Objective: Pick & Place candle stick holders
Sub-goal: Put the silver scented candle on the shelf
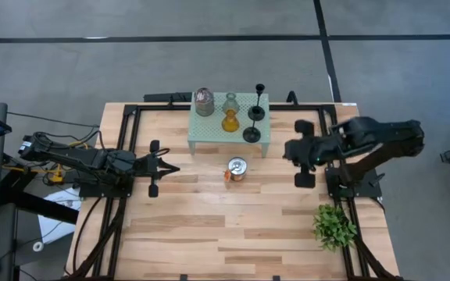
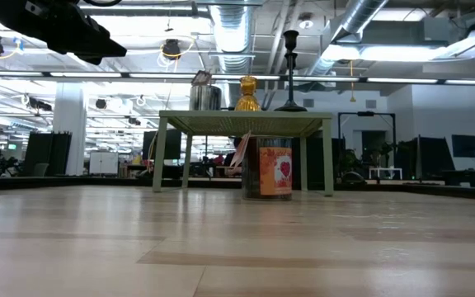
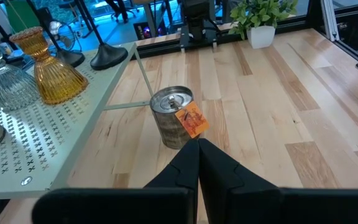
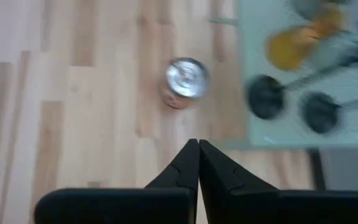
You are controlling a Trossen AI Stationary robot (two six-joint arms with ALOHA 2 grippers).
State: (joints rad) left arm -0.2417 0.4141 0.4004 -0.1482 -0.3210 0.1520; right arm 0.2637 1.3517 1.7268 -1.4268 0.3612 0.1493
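The orange-and-silver tin (image 1: pixel 237 169) stands upright on the wooden table in front of the pale green mesh stand (image 1: pixel 209 133); it also shows in the left wrist view (image 3: pixel 174 116) and the right wrist view (image 4: pixel 185 81). On the stand are the silvery jar (image 1: pixel 204 101), the clear glass holder (image 1: pixel 230 102), the amber glass holder (image 1: pixel 230 121) and two black holders (image 1: pixel 255 113) (image 1: pixel 251 134). My left gripper (image 1: pixel 176 168) is shut and empty, left of the tin. My right gripper (image 1: pixel 286 150) is shut and empty, right of the stand.
A leafy green plant (image 1: pixel 334 225) stands at the table's near right. Black rails frame the table's left, right and far sides (image 1: pixel 123 156). Bare wood lies between the tin and the near edge.
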